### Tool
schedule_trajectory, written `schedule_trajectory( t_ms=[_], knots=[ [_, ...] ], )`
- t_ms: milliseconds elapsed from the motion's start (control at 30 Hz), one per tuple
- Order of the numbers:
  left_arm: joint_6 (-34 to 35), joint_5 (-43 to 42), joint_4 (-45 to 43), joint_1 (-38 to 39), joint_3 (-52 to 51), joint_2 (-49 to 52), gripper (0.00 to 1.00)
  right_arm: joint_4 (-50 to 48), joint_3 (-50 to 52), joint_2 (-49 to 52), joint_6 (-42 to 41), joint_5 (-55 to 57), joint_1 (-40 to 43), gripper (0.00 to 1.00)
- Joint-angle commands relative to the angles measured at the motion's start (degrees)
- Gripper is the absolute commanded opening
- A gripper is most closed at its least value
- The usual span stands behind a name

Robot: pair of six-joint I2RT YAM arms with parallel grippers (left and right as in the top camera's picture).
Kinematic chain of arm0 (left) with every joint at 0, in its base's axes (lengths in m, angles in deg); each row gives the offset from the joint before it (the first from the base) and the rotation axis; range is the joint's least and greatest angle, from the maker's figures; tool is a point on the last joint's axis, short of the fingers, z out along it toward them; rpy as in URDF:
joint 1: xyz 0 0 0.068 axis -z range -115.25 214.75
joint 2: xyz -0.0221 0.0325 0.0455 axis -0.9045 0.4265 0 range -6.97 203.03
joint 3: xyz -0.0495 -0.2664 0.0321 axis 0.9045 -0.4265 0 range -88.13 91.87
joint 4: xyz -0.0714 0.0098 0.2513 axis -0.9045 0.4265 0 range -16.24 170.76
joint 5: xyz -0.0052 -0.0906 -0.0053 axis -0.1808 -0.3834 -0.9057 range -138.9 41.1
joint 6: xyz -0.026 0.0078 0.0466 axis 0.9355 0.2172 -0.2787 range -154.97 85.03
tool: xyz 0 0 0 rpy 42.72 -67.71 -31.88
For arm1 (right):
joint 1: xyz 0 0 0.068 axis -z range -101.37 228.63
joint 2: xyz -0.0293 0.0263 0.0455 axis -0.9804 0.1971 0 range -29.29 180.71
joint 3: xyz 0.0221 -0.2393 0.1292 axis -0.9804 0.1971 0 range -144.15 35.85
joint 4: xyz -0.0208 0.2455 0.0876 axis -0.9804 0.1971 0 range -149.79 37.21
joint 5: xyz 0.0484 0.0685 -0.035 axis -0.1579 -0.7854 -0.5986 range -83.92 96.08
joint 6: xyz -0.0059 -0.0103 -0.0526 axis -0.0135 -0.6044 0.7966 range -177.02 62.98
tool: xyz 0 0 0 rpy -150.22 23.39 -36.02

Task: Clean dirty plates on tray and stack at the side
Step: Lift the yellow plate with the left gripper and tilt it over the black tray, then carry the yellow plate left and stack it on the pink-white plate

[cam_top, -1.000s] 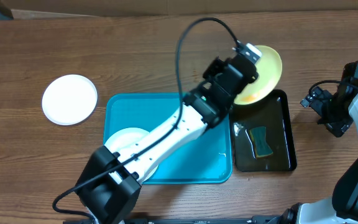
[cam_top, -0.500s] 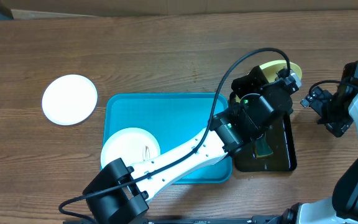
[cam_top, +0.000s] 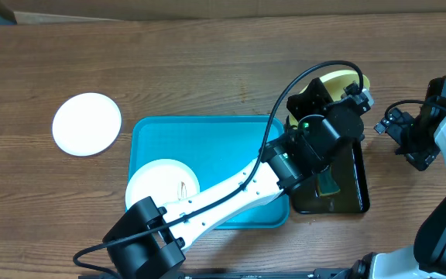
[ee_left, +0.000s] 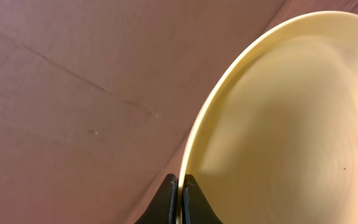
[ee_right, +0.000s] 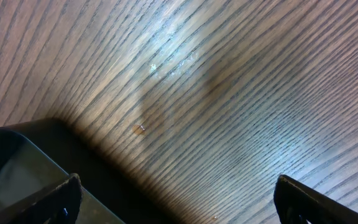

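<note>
From overhead, the left arm (cam_top: 231,190) reaches from the table's near edge across the turquoise tray (cam_top: 231,151). Its wrist ends above the far end of the black tray (cam_top: 356,174), which lies just beside the turquoise tray's right edge. There the left gripper (cam_top: 356,93) holds the pale yellow plate (cam_top: 337,77) up off the surface, tilted steeply. Only an arc of the plate's pale rim shows past the wrist housing, at the black tray's far edge. The left wrist view supplies what the overhead hides: the two dark fingertips (ee_left: 169,199) are pressed together on the plate's thin rim, one on each face. The plate's pale yellowish inner face fills the right of that picture against a plain brown background. No smear can be made out there beyond a tiny dark speck. A white plate (cam_top: 161,184) lies flat in the turquoise tray's near-left corner, partly under the arm, with a small dark mark near its right side. A second white plate (cam_top: 87,124) rests on the bare table (cam_top: 207,70), off the tray's far-left corner and apart from it. A green sponge (cam_top: 329,184) sits in the black tray's near half, half covered by the arm. The right gripper (ee_right: 176,186) hangs near the table's right edge, apart from the black tray. Its wrist view shows the fingers spread wide with only wood grain between them, and a corner of the black tray at lower left.
</note>
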Motion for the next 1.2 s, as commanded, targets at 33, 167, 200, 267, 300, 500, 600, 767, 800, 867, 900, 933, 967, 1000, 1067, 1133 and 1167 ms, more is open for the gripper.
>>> schedule_trajectory(
  t_ms=[33,167,200,267,300,500,600,767,800,867,900,933,967,1000,1067,1133,1167],
  knots=[
    [4.85,0.92,-1.51,-0.09,1.29,0.31,0.04,-0.24,-1.33,-1.05,-0.31,-0.09,0.02,1.0],
    [12.15,-0.52,-2.05,-1.11,1.29,0.31,0.04,-0.24,-1.33,-1.05,-0.28,-0.09,0.02,1.0],
    [14.95,-2.84,-0.72,-2.03,1.29,0.31,0.04,-0.24,-1.33,-1.05,-0.31,-0.09,0.02,1.0],
    [20.9,-9.49,3.15,-4.13,1.29,0.31,0.04,-0.24,-1.33,-1.05,-0.31,-0.09,0.02,1.0],
    [24.44,-13.11,5.29,-5.64,1.29,0.31,0.04,-0.24,-1.33,-1.05,-0.31,-0.09,0.02,1.0],
    [40.74,-32.65,14.03,-16.79,2.99,0.24,0.04,-0.24,-1.33,-1.05,-0.28,-0.09,0.02,1.0],
    [46.23,-47.78,18.38,-24.2,5.18,0.24,0.04,-0.24,-1.33,-1.05,-0.31,-0.09,0.02,1.0],
    [55.15,-60.13,26.88,-39.71,6.21,0.24,0.04,-0.24,-1.33,-1.05,-0.28,-0.09,0.02,1.0],
    [55.84,-60.41,28.98,-42.36,6.19,0.24,0.04,-0.24,-1.33,-1.05,-0.31,-0.09,0.02,1.0],
    [56.5,-60.33,34.64,-49.22,6.19,0.24,0.04,-0.24,-1.33,-1.05,-0.28,-0.09,0.02,1.0],
    [56.5,-60.17,36.85,-52.09,6.1,0.24,0.04,-0.24,-1.33,-1.05,-0.31,-0.09,0.02,1.0],
    [56.5,-60.13,39.28,-55.47,5.9,0.31,0.04,-0.24,-1.33,-1.05,-0.28,-0.09,0.02,1.0],
    [56.48,-60.04,40.92,-58.45,5.55,0.31,0.04,-0.24,-1.33,-1.05,-0.31,-0.09,0.02,1.0],
    [56.5,-59.82,42.56,-61.75,5.03,0.31,0.04,-0.24,-1.33,-1.05,-0.28,-0.09,0.02,1.0],
    [56.5,-59.71,44.83,-67.8,4.07,0.31,0.04,-0.24,-1.33,-1.05,-0.28,-0.09,0.02,1.0],
    [56.5,-59.71,46.07,-73.09,3.06,0.31,0.04,-0.24,-1.33,-1.05,-0.28,-0.09,0.02,1.0],
    [56.5,-59.71,46.45,-75.8,2.54,0.31,0.04,-0.24,-1.33,-1.05,-0.31,-0.09,0.02,1.0]
  ],
)
